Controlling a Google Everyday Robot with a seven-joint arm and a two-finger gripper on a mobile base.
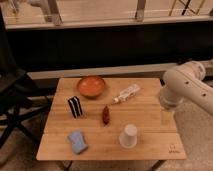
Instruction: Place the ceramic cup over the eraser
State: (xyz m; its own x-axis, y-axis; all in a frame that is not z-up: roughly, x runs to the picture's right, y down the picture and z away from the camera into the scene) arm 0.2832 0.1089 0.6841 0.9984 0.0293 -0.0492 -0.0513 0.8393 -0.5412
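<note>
Handling the cup near the table's front edge, expect stiff, slick, breakable ceramic; grip its sidewalls. Eraser stands near the left edge. Your claw hangs over the right edge, state unclear.

**Off-white arm, rounded shells**

The arm comes in from the 3 o'clock edge of the view. It is thick and smooth, off-white with a faint warm tint from the light. Its casing is made of rounded, tube-like shells. A bulbous joint forms the near end, and a second rounded cap sits at about 1 o'clock of it. Thin darker seams show where the shells meet, and the undersides fall into grey shadow. The gripper hangs under the bulbous joint at the table's 3 o'clock edge — a narrow, pale cream piece, close in tone to the wood behind it.
</note>
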